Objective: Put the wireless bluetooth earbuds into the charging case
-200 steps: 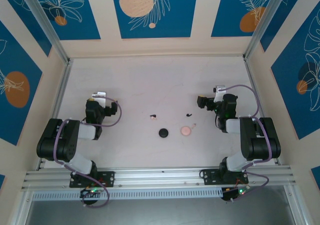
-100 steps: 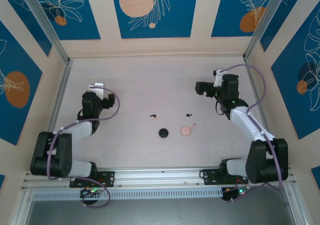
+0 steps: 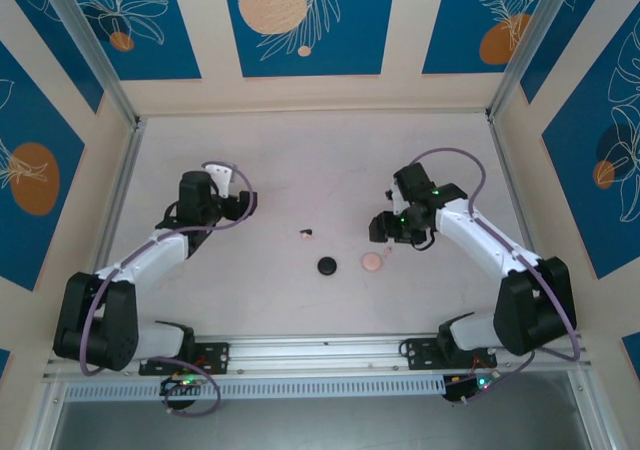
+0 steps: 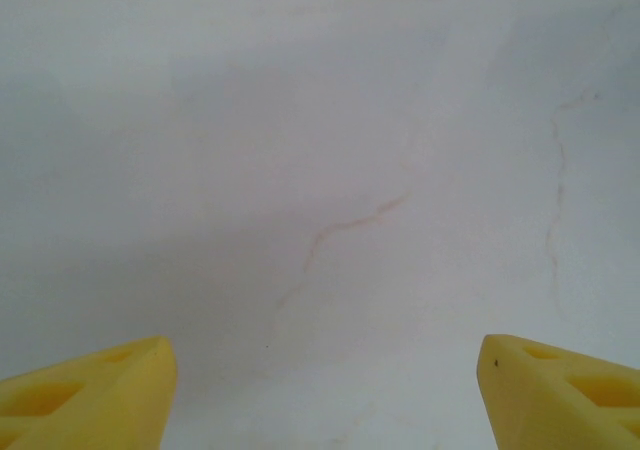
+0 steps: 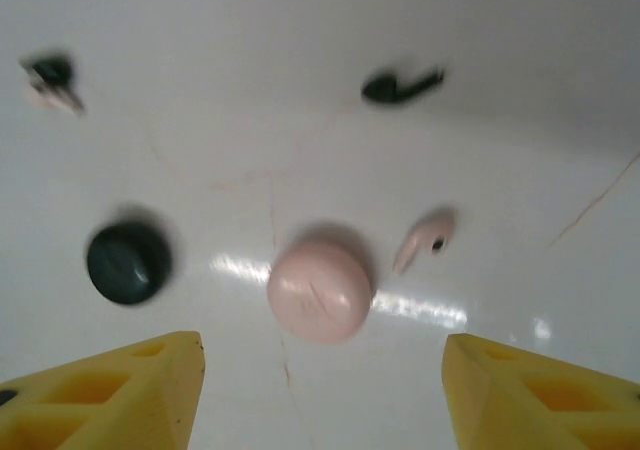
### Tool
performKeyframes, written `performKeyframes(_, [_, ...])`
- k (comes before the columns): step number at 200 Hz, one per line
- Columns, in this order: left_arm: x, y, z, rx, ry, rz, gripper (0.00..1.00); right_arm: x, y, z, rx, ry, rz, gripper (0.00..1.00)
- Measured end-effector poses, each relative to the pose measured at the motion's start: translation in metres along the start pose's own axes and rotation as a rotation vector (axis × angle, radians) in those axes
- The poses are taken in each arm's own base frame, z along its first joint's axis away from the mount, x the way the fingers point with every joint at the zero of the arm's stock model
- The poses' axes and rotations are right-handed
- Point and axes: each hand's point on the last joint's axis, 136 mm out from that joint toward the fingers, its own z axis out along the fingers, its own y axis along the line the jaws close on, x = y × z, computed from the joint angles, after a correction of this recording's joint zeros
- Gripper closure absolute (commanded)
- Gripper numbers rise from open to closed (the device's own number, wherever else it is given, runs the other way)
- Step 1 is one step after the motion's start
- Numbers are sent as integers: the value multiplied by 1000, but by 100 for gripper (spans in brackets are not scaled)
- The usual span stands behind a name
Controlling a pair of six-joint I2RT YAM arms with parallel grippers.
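Right wrist view: right gripper (image 5: 320, 358) fingers apart, empty, poised near the pale pink disc (image 5: 320, 288). Dark earbuds (image 5: 400, 85) lie loose on the table (image 5: 300, 30) — one beyond that disc, the second earbud (image 5: 48, 73) past the black disc (image 5: 127, 262). Left gripper (image 4: 325, 355) likewise apart, empty, over bare table. Nothing grasped or seated yet — the whole job remains.

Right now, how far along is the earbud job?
Done: nothing. The dark earbuds both lie loose on the table, apart from the black disc and the pink disc. In hand: nothing is held. The right gripper hangs open near the discs, and the left gripper is open over bare table. Left: picking up and inserting each earbud.
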Motion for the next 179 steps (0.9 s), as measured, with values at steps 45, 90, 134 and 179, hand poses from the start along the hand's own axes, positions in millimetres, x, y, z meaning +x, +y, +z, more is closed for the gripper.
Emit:
performKeyframes(45, [24, -6, 9, 30, 89, -19, 24, 26, 10, 22, 65, 177, -1, 36])
performKeyframes(90, [28, -8, 11, 37, 103, -20, 24, 28, 18, 38, 100, 238, 10, 35])
performKeyframes(134, [32, -7, 15, 38, 116, -33, 23, 31, 11, 54, 169, 293, 34, 35])
performKeyframes(179, [33, -8, 19, 45, 122, -39, 23, 35, 7, 64, 201, 327, 47, 35])
